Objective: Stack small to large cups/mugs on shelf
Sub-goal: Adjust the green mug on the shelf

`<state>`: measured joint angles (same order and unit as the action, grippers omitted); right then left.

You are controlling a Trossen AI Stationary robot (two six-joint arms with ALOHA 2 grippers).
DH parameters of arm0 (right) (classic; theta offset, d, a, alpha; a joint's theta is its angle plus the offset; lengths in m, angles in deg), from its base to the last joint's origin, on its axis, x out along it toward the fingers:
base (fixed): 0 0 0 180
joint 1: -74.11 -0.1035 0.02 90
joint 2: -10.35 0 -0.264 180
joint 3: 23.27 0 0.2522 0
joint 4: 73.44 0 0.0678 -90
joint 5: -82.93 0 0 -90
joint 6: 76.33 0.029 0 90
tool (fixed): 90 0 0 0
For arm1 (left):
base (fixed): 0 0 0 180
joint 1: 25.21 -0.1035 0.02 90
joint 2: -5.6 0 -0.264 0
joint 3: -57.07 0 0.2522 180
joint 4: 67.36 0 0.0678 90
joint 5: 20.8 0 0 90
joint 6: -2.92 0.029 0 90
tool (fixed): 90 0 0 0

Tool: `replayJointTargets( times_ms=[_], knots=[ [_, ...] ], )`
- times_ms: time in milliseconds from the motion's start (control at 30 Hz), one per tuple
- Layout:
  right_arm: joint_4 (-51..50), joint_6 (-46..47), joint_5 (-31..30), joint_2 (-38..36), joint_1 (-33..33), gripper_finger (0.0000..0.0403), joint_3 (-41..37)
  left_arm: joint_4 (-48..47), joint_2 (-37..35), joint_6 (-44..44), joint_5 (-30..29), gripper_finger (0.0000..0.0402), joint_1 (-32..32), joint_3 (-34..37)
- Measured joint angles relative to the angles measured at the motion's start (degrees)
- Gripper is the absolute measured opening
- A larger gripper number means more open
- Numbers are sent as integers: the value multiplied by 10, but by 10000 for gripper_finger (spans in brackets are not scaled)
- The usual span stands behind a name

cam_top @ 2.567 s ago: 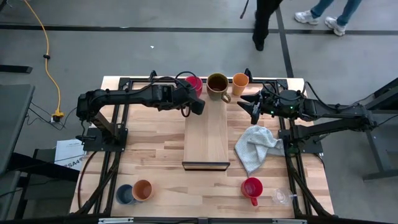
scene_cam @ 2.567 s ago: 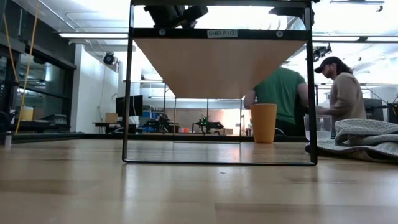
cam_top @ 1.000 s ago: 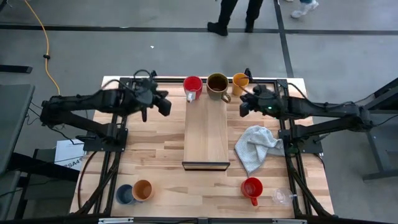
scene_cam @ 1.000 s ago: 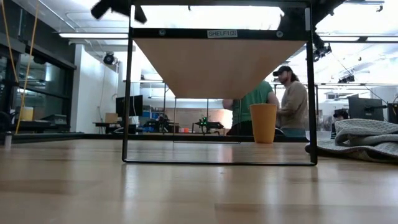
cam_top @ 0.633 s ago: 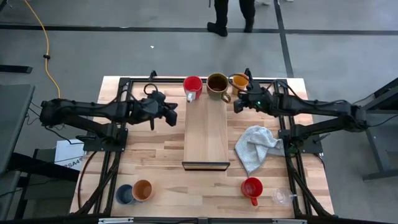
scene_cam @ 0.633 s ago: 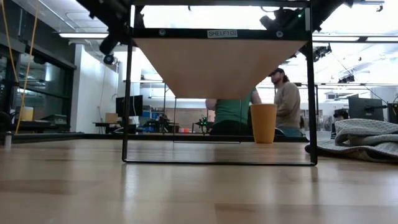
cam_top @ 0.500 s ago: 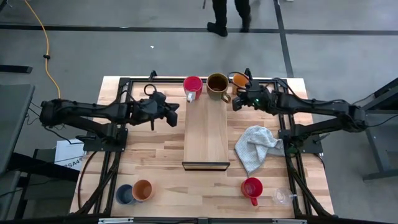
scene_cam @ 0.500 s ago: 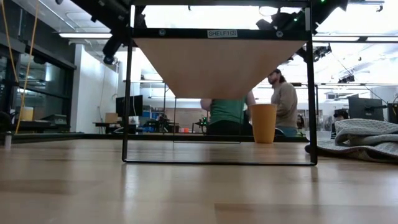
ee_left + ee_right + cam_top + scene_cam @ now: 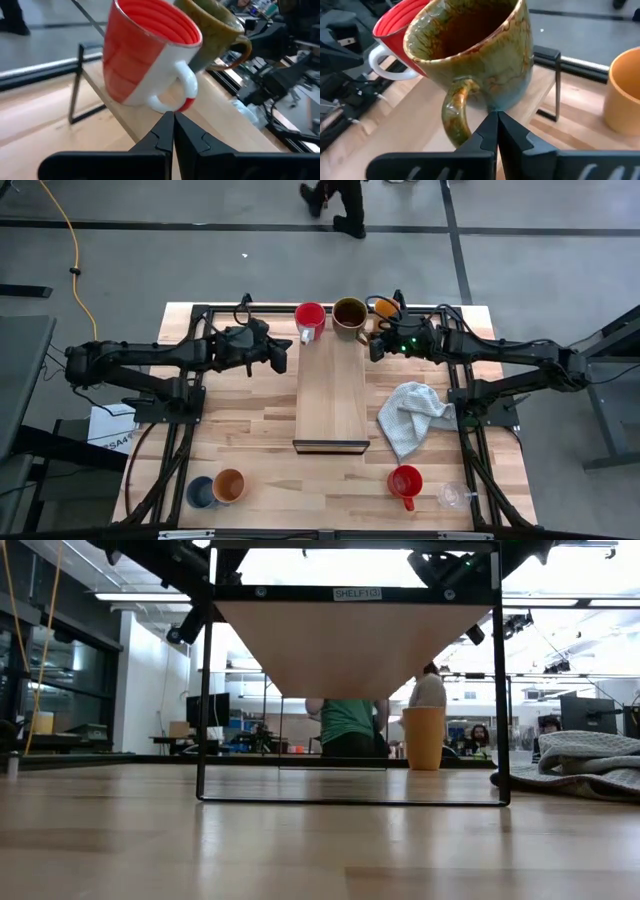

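we see the left gripper (image 9: 173, 131) with its two fingers pressed fully together and nothing between them; its tips point at the white handle of a red mug (image 9: 148, 55) and sit just short of it. in the high view this gripper (image 9: 283, 358) hangs just off the left side of the shelf (image 9: 333, 395), near its far end, where that red mug (image 9: 309, 318) stands.

the right gripper (image 9: 496, 131) is likewise closed tight and empty — its tips sit just before the handle of the olive-brown mug (image 9: 479, 55), though we cannot tell whether they touch it. from above, this gripper (image 9: 376, 350) sits off the shelf's right side, beside the olive-brown mug (image 9: 349, 315), which stands next to the red one at the shelf's far end. an orange cup (image 9: 386, 308) stands on the tabletop (image 9: 255, 440) just behind the right arm, off the shelf.

further out, a pale grey cloth (image 9: 413, 416) lies crumpled to the right of the shelf. near the front edge, a blue cup (image 9: 201, 492) and a second orange cup (image 9: 229, 485) stand touching at the left; another red mug (image 9: 405, 483) and a clear glass cup (image 9: 451, 497) stand at the right.
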<state>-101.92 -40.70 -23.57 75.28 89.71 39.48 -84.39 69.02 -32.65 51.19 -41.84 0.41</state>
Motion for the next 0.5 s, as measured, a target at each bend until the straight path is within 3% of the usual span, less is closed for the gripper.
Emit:
replayJointTargets(
  times_ms=[267,500],
  knots=[
    [14,17,18,0,-3,0,0,67,57,2,50,0,1,0],
    [27,29,21,0,-19,0,0,112,85,-9,56,0,1,0]
  ],
)
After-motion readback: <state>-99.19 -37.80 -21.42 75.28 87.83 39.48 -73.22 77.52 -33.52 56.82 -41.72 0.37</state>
